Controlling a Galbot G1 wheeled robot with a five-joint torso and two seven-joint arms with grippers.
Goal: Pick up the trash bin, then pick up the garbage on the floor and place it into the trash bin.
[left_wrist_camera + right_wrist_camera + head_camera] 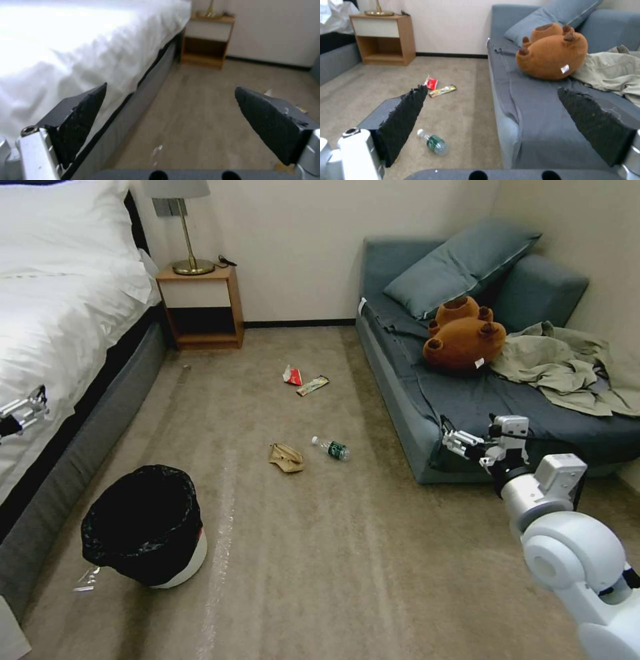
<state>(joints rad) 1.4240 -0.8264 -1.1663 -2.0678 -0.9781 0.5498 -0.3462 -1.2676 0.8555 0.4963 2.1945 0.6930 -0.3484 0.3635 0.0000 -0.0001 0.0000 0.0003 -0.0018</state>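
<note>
The round white trash bin with its glossy black liner [145,527] is standing untouched on the carpet beside the bed. Both arms are hovering with fingers spread wide: the left gripper [27,407] over the bed's edge, the right gripper [460,441] at the blue sofa's front edge.

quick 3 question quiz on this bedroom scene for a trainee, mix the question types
1. True or false: the trash bin stands upright on the carpet near the bed.
2. Which litter lies closest to the bottle? A) paper bag B) red-white wrapper C) long snack wrapper
3. Fill in: the left gripper and right gripper are both ____ and holding nothing.

Key: 1 true; 2 A; 3 open
</note>
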